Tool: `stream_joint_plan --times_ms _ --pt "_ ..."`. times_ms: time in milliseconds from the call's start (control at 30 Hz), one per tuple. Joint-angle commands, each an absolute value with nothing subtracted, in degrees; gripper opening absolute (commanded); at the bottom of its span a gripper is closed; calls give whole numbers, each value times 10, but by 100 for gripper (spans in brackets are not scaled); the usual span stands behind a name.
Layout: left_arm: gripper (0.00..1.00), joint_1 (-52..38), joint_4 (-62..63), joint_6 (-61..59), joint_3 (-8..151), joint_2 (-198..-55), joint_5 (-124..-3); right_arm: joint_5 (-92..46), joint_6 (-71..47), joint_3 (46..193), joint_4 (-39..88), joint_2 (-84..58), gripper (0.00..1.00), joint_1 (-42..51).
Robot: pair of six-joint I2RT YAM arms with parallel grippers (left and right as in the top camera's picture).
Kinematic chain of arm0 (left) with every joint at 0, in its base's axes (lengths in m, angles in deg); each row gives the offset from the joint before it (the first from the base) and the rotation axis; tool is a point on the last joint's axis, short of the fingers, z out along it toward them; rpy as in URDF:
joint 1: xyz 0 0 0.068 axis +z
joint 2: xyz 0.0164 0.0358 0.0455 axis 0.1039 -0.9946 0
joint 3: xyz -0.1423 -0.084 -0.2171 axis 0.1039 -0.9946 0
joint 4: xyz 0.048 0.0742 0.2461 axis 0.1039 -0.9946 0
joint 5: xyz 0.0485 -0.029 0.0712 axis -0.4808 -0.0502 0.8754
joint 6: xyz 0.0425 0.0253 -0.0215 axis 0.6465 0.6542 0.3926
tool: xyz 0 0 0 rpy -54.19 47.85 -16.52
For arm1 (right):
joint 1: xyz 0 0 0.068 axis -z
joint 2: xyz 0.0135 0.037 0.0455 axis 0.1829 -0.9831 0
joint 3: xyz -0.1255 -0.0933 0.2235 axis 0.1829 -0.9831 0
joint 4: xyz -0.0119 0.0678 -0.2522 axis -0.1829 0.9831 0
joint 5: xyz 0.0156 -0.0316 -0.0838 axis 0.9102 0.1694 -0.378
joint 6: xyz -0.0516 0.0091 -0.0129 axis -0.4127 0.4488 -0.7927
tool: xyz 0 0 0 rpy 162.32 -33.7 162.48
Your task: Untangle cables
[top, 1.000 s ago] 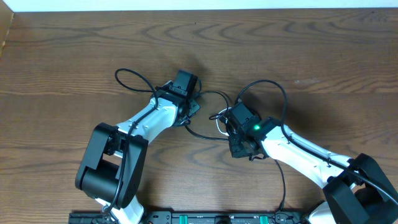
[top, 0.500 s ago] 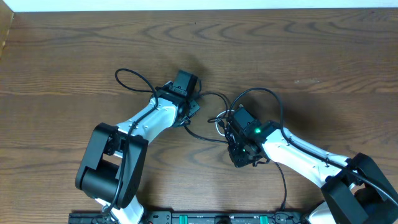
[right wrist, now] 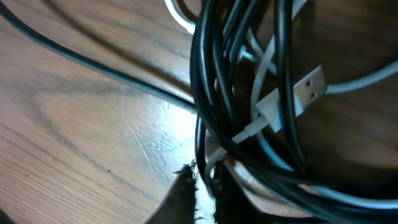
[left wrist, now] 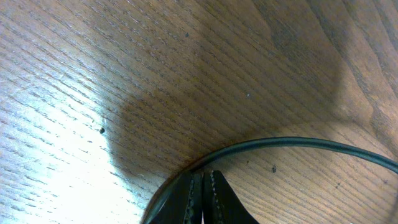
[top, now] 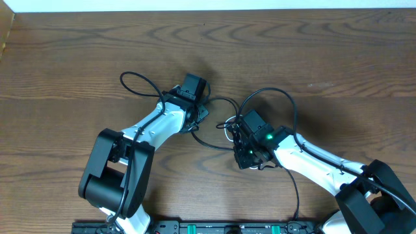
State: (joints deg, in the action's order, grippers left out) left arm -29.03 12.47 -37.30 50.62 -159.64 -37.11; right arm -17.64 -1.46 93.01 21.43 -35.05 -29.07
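The cables [right wrist: 249, 93] fill the right wrist view as a tangle of black cords with one white cord; its white USB plug [right wrist: 308, 87] lies across them. From overhead the tangle [top: 229, 130] sits mid-table. My right gripper [right wrist: 204, 174] [top: 236, 138] is at its near edge, fingers closed onto a white strand beside a black one. A single black cable [left wrist: 298, 143] [top: 214, 141] runs from the tangle to my left gripper [left wrist: 203, 175] [top: 201, 112]. That gripper is shut, pads together. The cable meets its tips and curves away along the left finger.
The thicker black arm cables arch above the table, one loop [top: 140, 81] behind the left arm and one [top: 276, 94] over the right wrist. Bare wooden tabletop [top: 312, 45] surrounds the tangle; the table's far edge [top: 208, 9] runs along the top.
The right gripper dipped toward the near side, came back up to the tangle, and its jaws narrowed onto the strand. The left arm has stayed put.
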Motion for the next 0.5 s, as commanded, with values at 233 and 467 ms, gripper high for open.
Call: stream_joint_plan --times_ms 233,467 --pt "8 -288 113 -380 509 -1594 -366 -102 -45 941 210 -337 1 -282" --pt "8 -288 109 -380 509 -1594 -365 -11 -126 973 236 -180 1 -196"
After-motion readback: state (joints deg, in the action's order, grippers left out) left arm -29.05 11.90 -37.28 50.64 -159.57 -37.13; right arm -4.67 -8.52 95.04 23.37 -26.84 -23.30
